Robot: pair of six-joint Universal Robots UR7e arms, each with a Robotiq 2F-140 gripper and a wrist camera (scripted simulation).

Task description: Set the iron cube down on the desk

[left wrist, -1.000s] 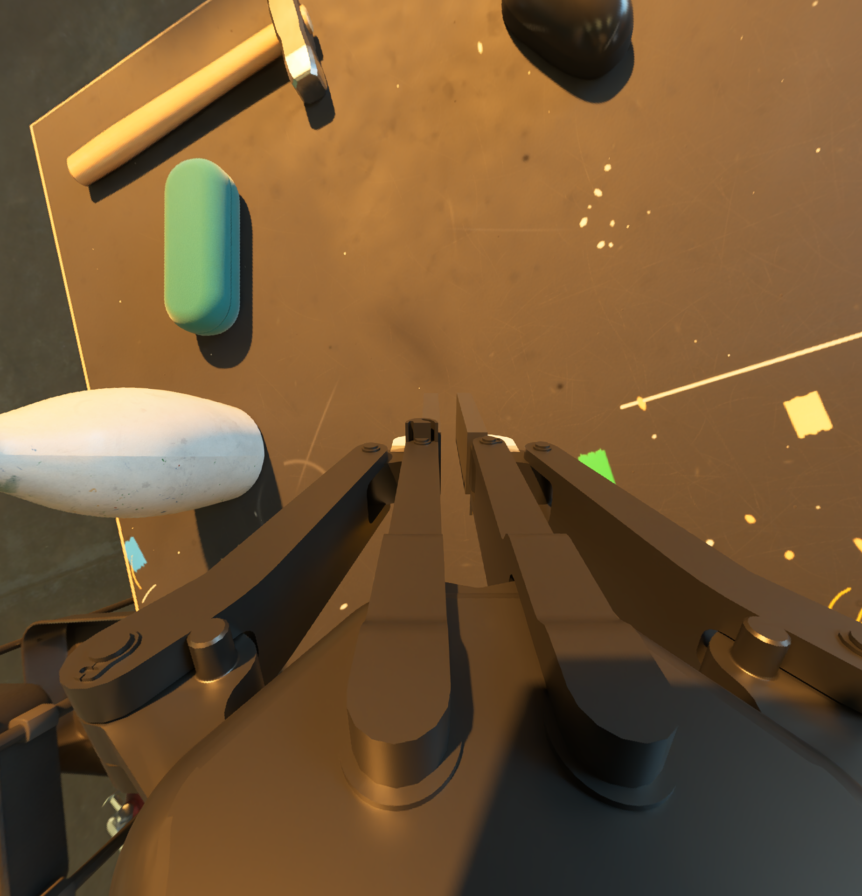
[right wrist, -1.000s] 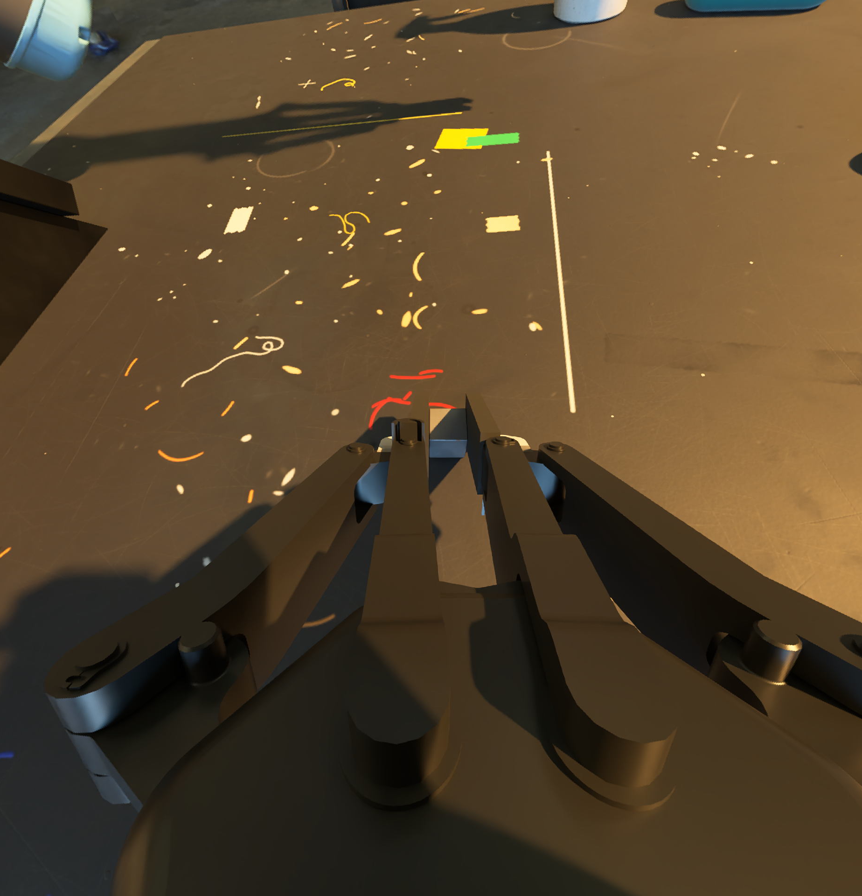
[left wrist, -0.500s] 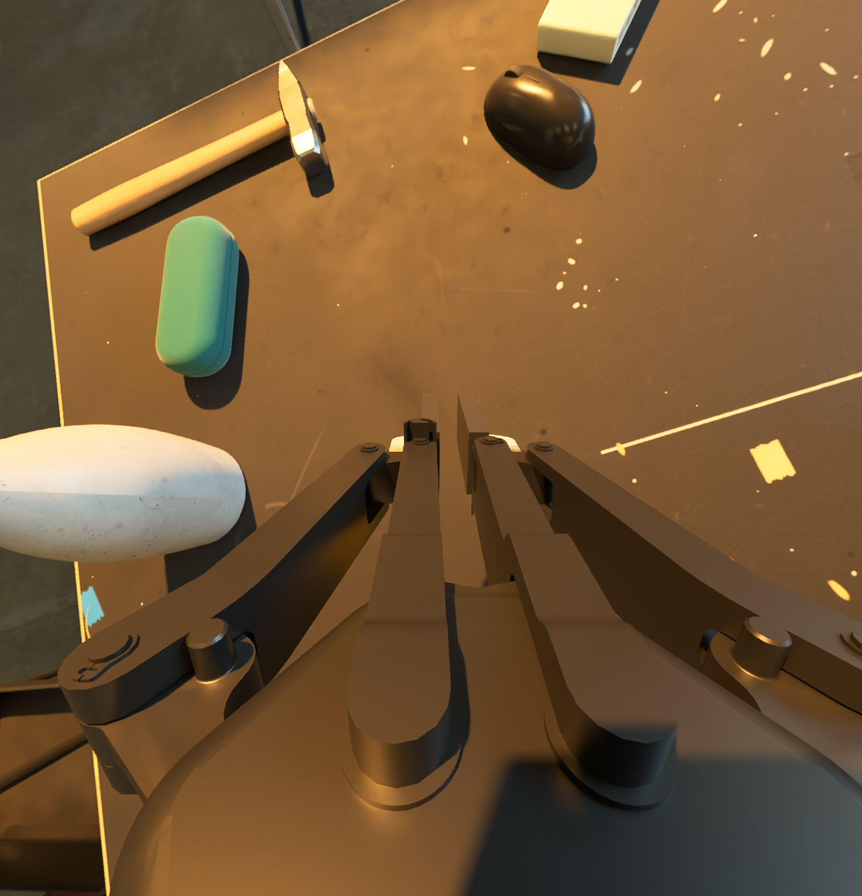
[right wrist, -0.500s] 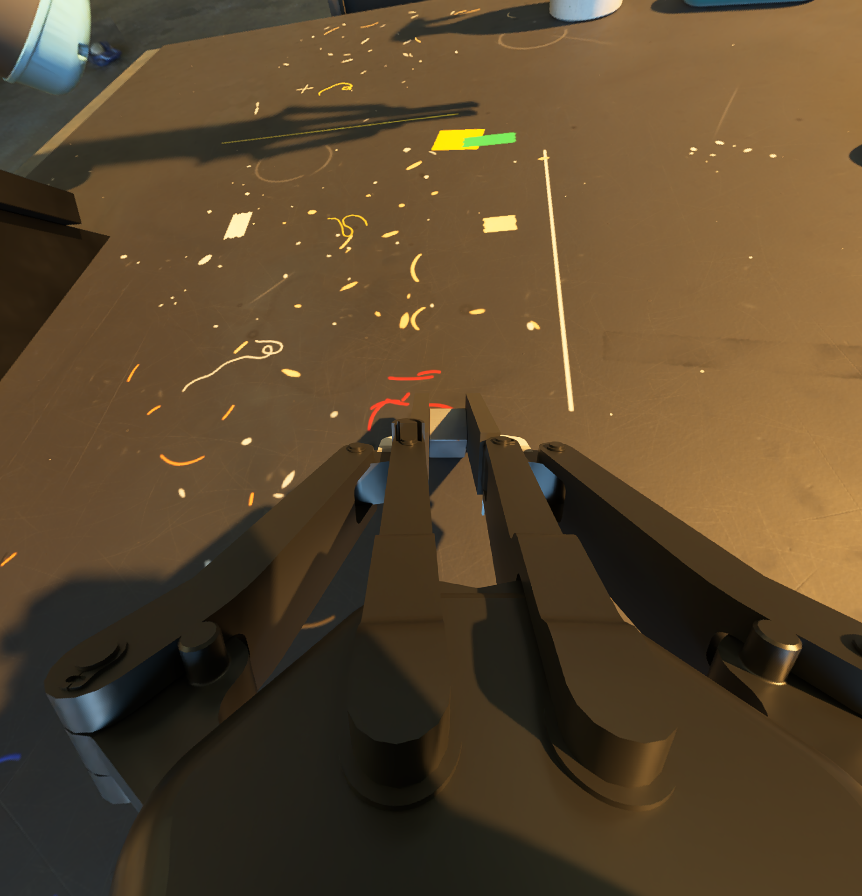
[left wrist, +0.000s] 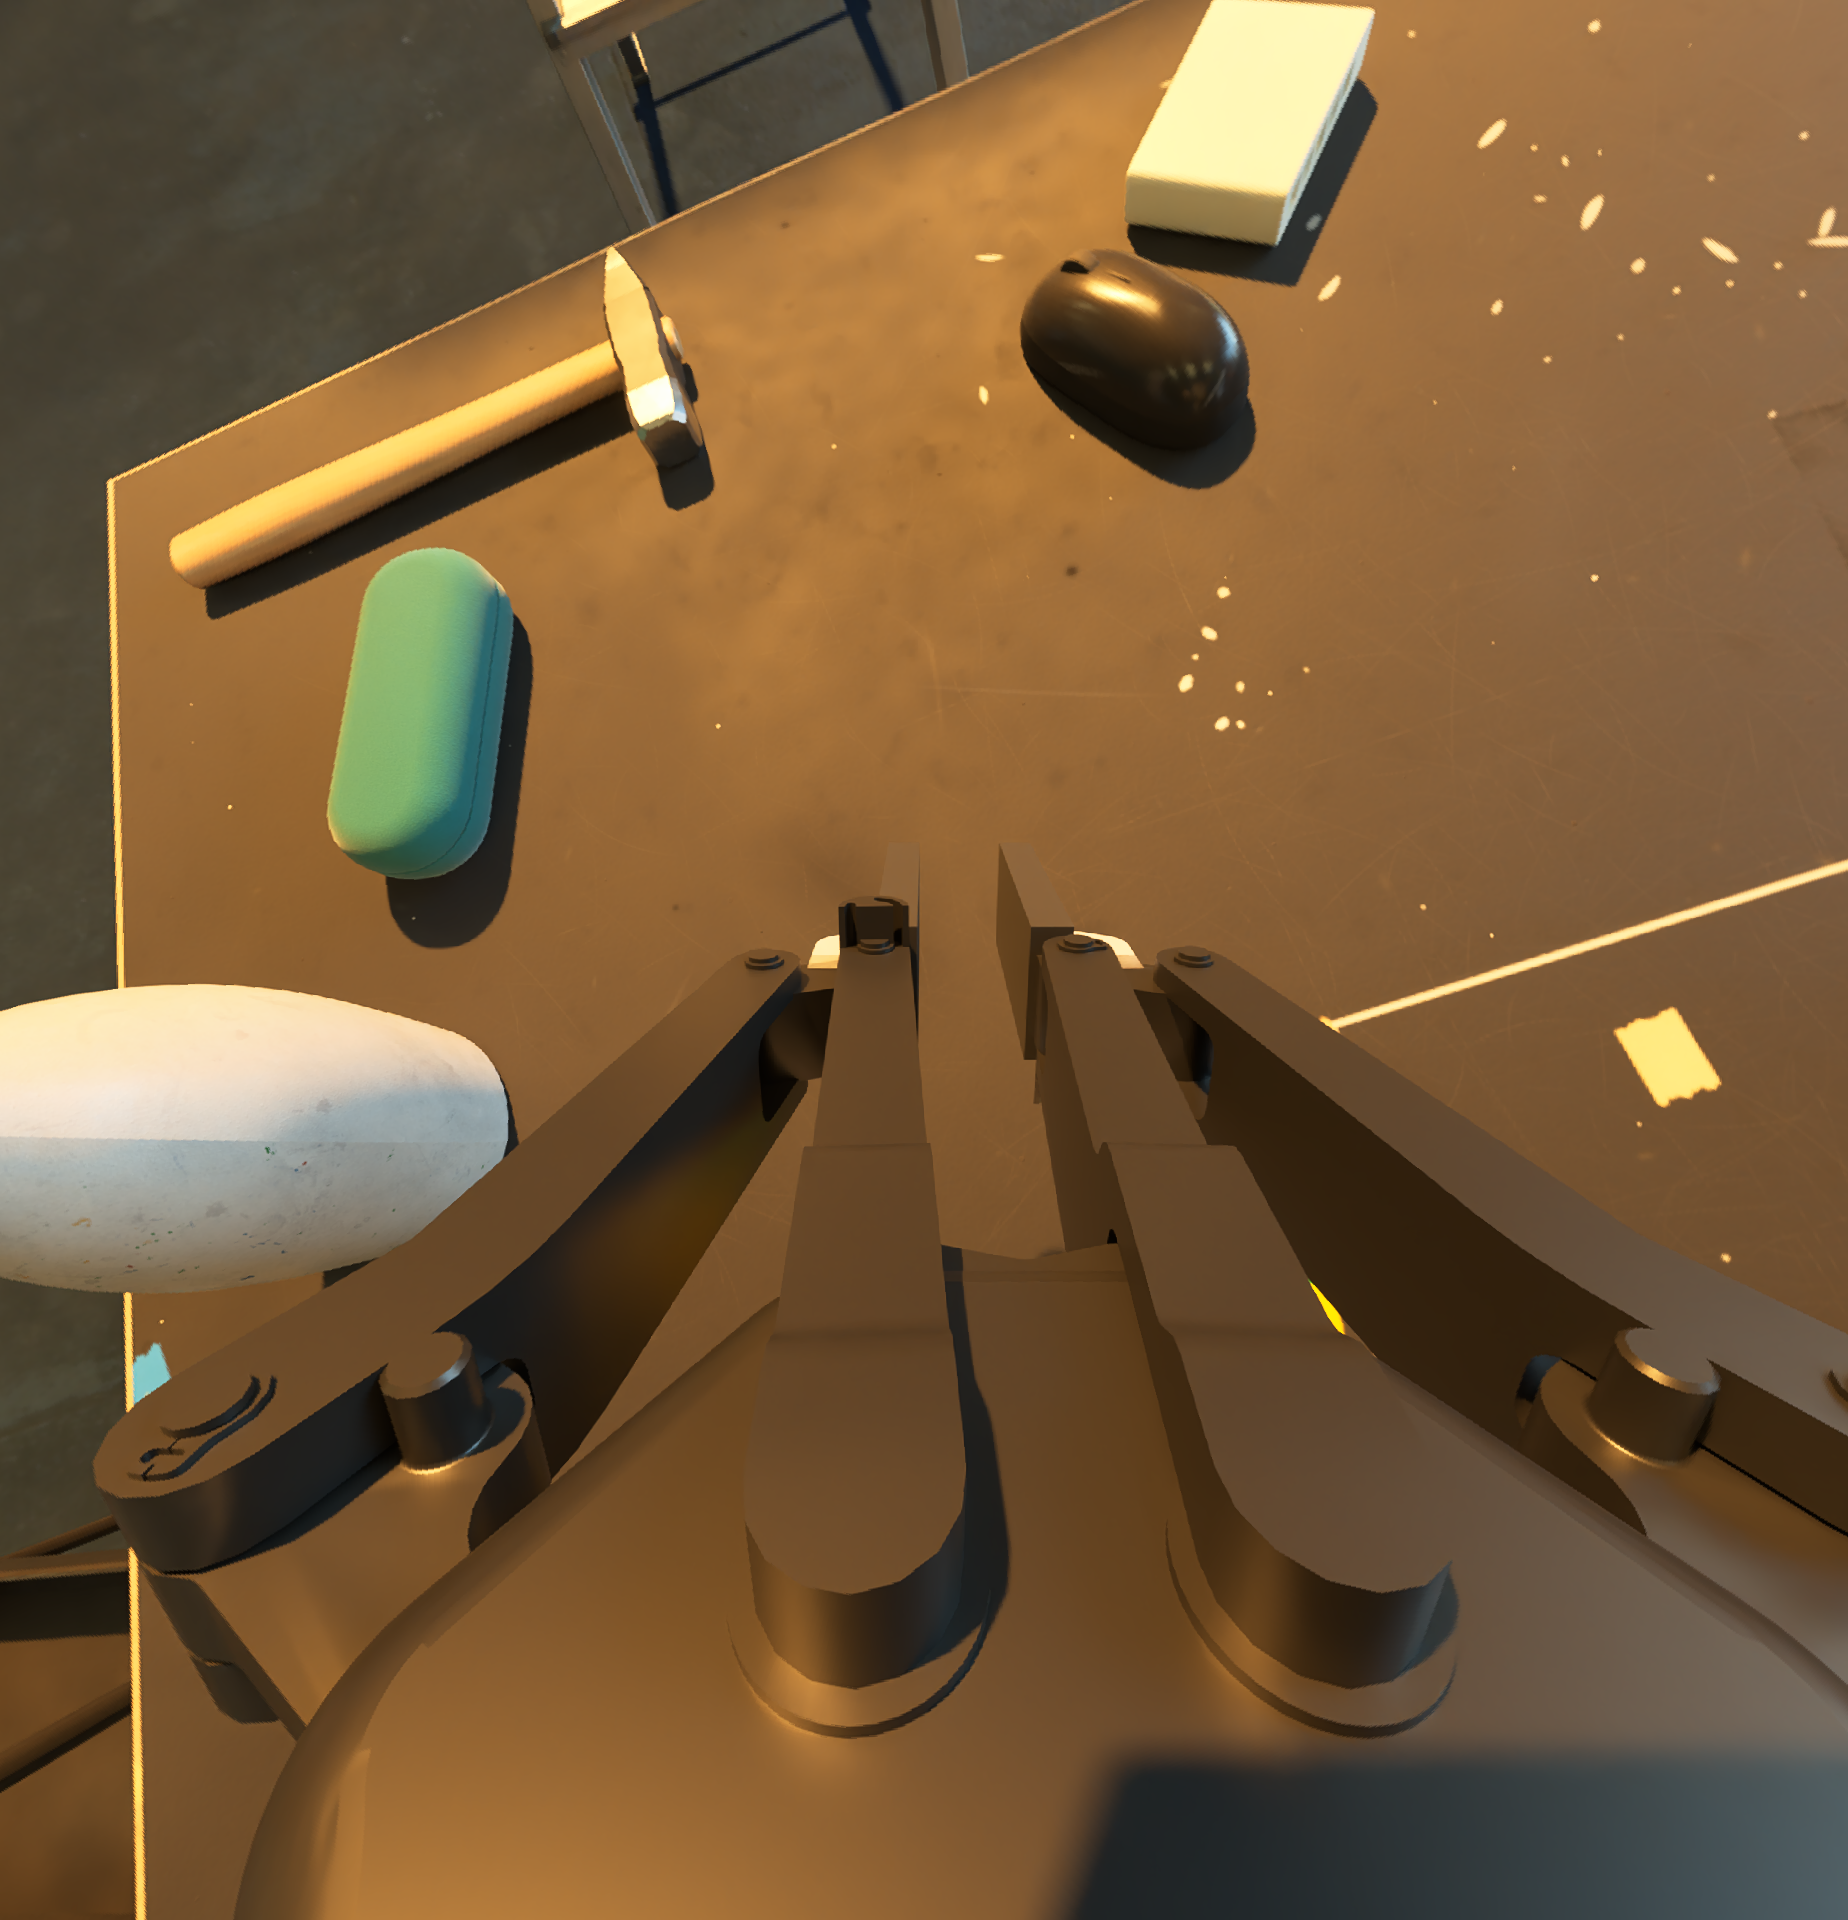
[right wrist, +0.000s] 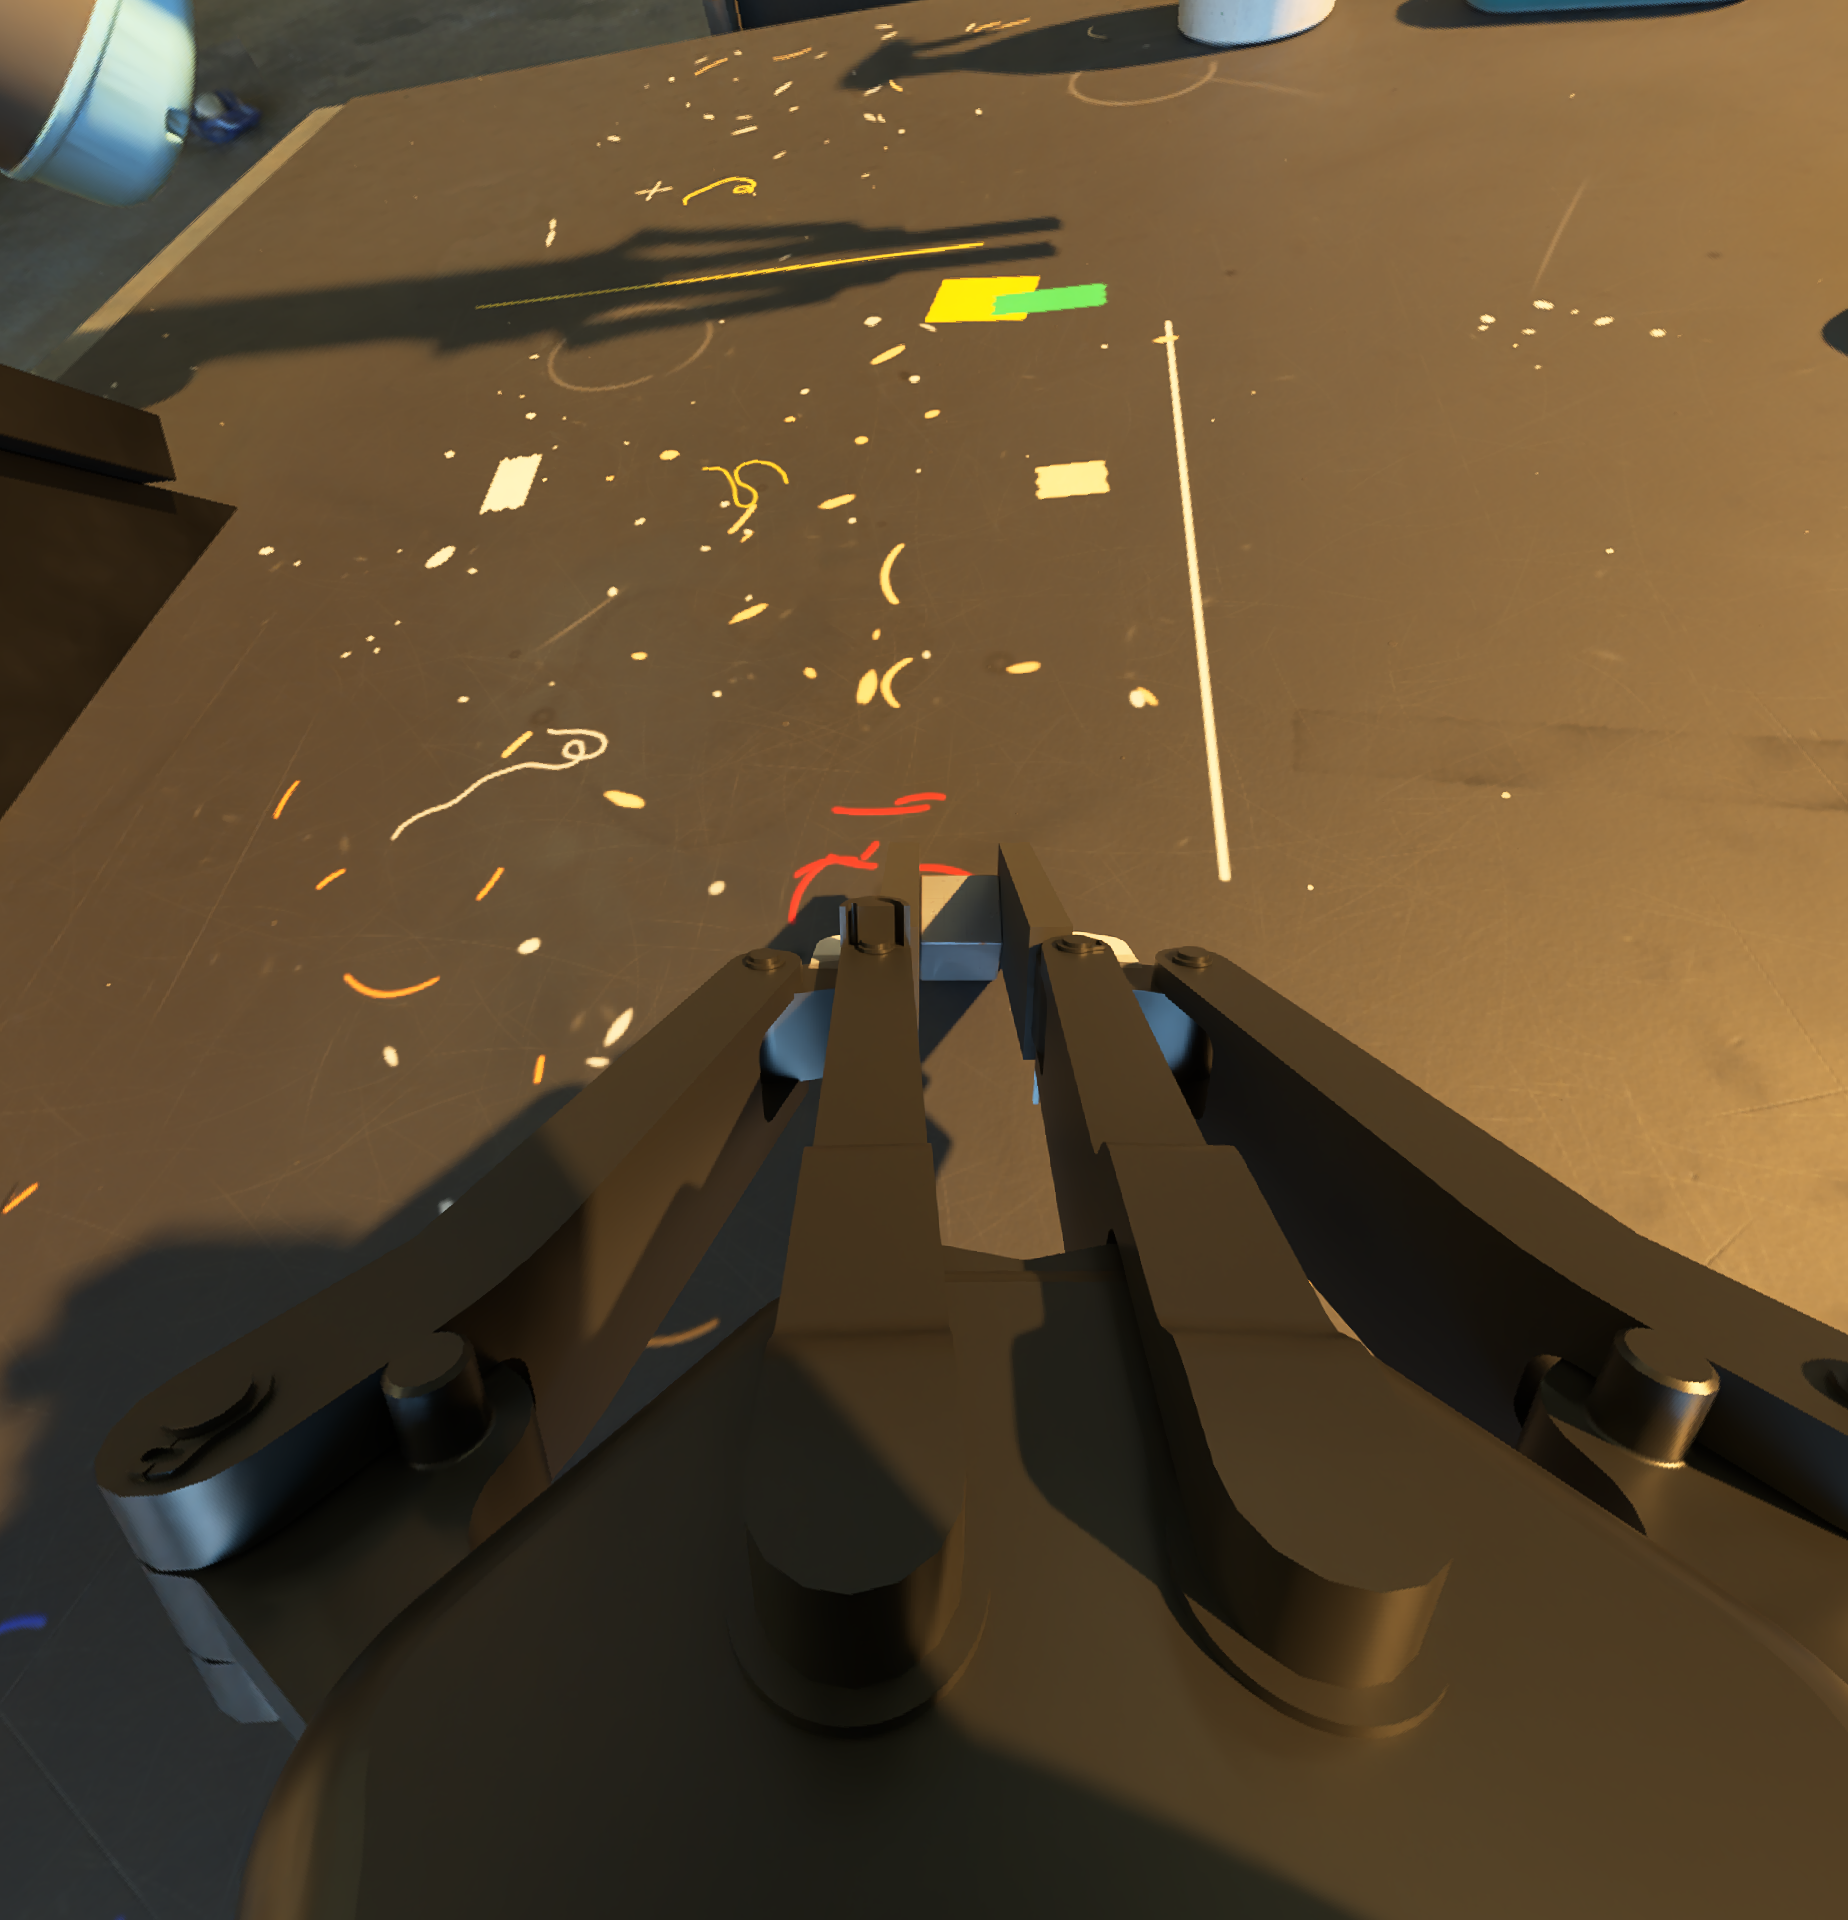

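The iron cube (right wrist: 959,914) is a small grey metal block. My right gripper (right wrist: 959,883) is shut on it, with both fingertips pressed against its sides. It hangs low over the brown desk (right wrist: 1419,1039), just above some red scribbles, and its shadow falls right beneath it. My left gripper (left wrist: 956,883) is over the desk's left part. Its fingers stand a narrow gap apart with only bare desk between them. The cube does not show in the left wrist view.
Near the left gripper lie a hammer (left wrist: 411,457), a green case (left wrist: 421,717), a black mouse (left wrist: 1133,348), a cream block (left wrist: 1247,114) and a white rounded object (left wrist: 203,1138) over the desk edge (left wrist: 118,727). A dark box (right wrist: 58,582) stands left of the right gripper.
The left gripper has drawn back from the desk, so the mouse, hammer and cream block come further into view. The right gripper has barely moved and still holds the cube.
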